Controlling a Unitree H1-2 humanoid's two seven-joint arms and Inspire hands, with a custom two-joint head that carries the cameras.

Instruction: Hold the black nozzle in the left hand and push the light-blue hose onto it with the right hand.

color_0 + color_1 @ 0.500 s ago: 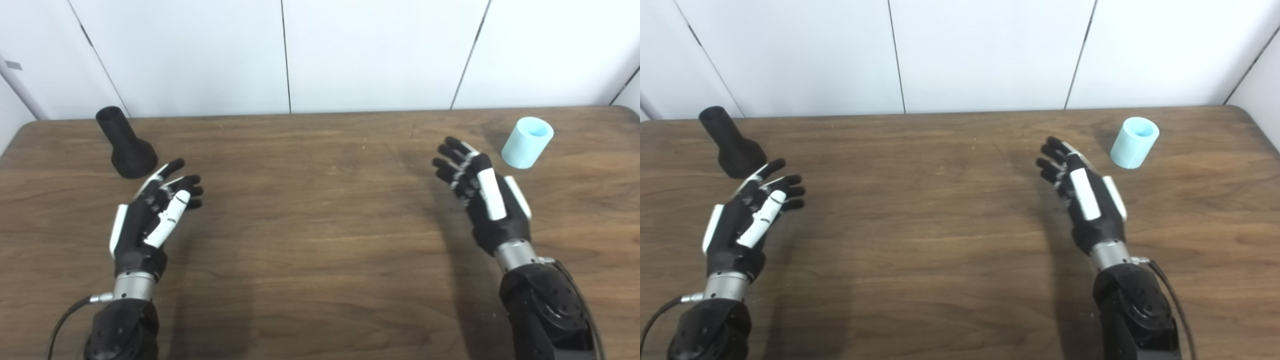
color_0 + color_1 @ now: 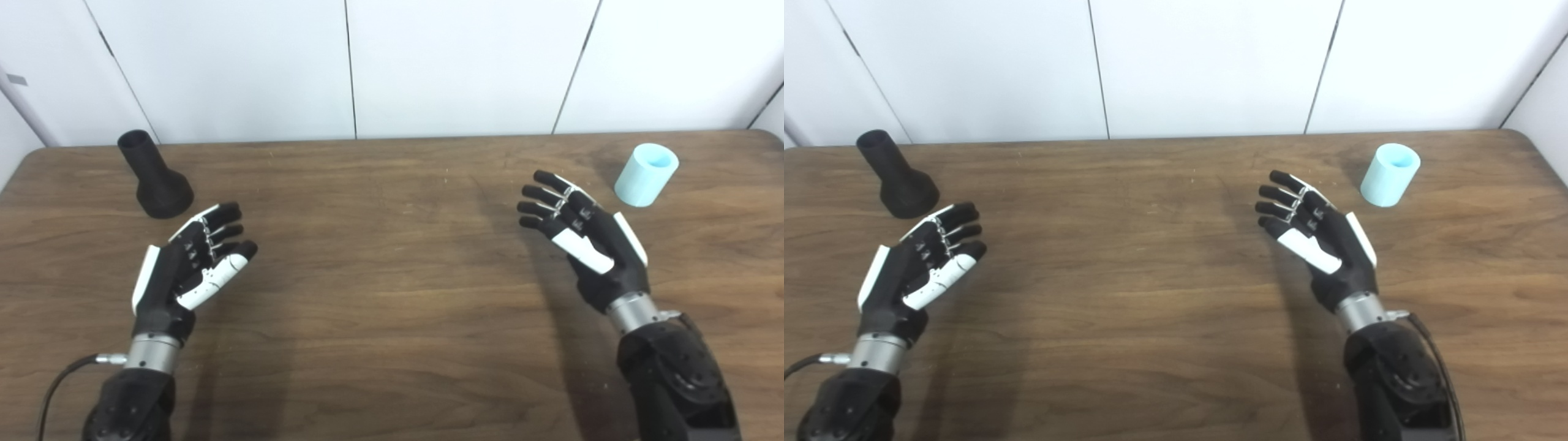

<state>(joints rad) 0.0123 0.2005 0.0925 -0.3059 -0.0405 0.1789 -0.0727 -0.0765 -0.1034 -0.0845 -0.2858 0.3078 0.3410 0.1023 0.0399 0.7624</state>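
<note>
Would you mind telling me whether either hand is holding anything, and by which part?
Nothing is held. The left hand and right hand are open; the black nozzle and light-blue hose stand untouched.

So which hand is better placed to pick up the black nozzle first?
The left hand. It is open beside the black nozzle, which stands at the table's far left, fingertips just short of its base. The right hand, also open, is across the table near the light-blue hose.
</note>
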